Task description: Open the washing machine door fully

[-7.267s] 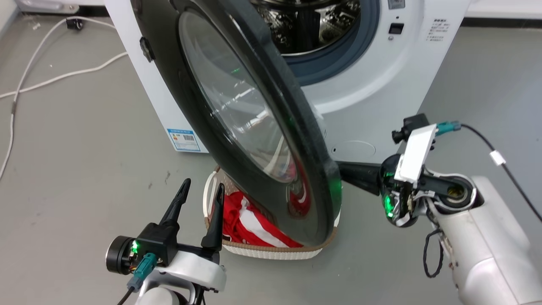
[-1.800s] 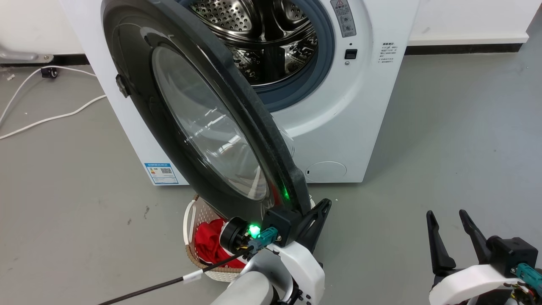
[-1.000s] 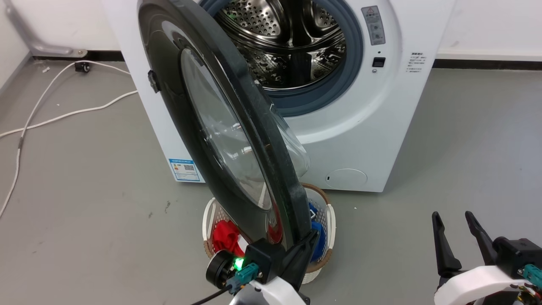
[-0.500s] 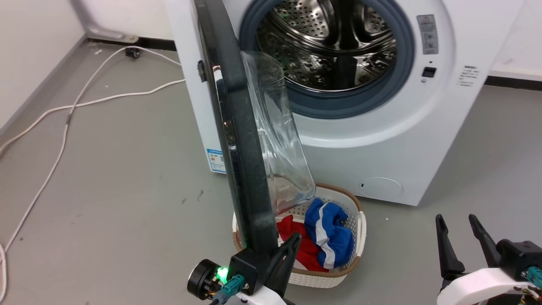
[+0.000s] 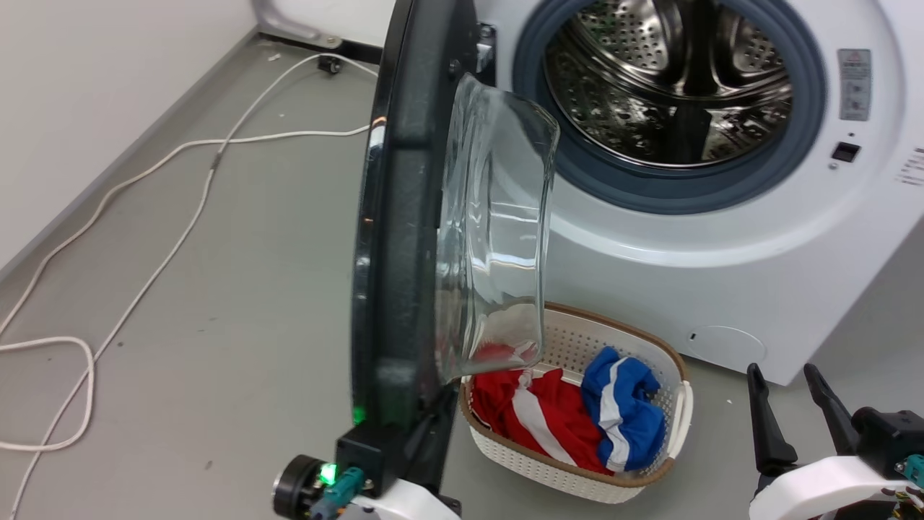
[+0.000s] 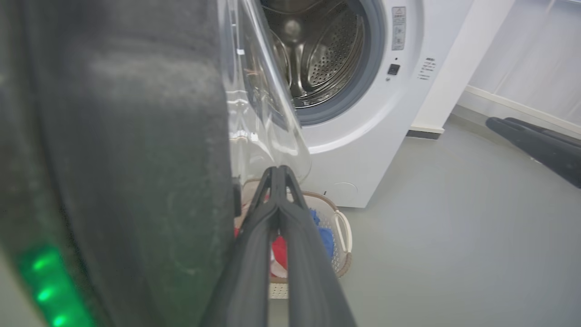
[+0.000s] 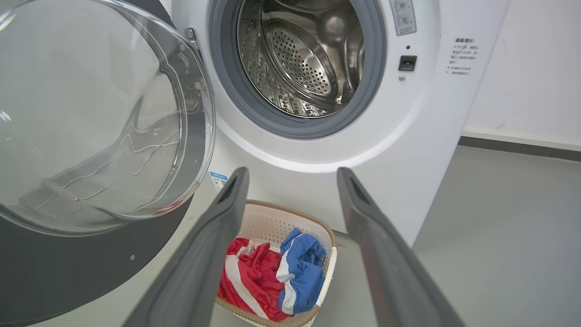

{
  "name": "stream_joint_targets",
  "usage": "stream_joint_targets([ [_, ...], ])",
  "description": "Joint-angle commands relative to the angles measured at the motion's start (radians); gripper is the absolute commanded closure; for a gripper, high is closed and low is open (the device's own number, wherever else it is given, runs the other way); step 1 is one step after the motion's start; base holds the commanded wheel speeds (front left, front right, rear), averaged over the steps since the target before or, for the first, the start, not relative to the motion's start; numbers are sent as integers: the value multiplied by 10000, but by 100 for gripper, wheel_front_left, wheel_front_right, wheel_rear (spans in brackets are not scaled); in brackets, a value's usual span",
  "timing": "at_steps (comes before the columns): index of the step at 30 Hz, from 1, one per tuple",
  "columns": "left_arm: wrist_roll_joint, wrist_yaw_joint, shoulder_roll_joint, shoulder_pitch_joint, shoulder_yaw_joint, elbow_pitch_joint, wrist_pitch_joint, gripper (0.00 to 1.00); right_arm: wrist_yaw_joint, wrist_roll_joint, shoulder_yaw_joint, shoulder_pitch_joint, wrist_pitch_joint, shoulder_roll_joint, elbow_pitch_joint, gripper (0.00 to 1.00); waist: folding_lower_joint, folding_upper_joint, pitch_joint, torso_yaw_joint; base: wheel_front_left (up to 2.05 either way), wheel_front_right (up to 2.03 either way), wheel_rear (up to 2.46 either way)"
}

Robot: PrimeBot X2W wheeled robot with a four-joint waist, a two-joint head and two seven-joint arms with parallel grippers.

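The large round black door with a clear glass bowl stood swung out from the white front-loading washing machine. The left gripper, fingers together, lay just right of its near rim; the right gripper, spread open, hung well apart.

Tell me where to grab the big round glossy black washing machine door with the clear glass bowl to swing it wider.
Grip the washing machine door by its black rim near the bottom, opposite the metal hinge. Come from the front, edge-on, one finger on each face: the rim is flat there, while the bulging glass bowl looks too wide and smooth.
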Motion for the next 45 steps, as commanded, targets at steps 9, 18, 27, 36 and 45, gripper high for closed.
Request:
stream_joint_targets([
  [9, -598, 587, 835, 209, 1601, 160, -501, 100, -3, -91, 5, -125, 20, 21, -137, 0, 0, 0, 104, 604, 0, 0, 0],
  [18, -1253, 474, 1681, -227, 3047, 909, -833, 100, -3, -172, 100, -326, 119, -79, -202, 0, 0, 0, 297, 431, 0, 0, 0],
  [27, -1948, 100, 2316, -1016, 4300, 2149, -1113, 100, -3, -189, 122, -555, 349, -369, -436, 0, 0, 0, 875, -5, 0, 0, 0],
  [36, -2403, -351, 2910, -1980, 5052, 3745, -1192, 100, -3, -173, 108, -749, 463, -587, -591, 0, 0, 0, 1301, -284, 0, 0, 0],
  [45, -2462, -1101, 3320, -2683, 5216, 5377, -1306, 100, -3, -151, 96, -845, 401, -624, -486, 0, 0, 0, 1260, -419, 0, 0, 0],
])
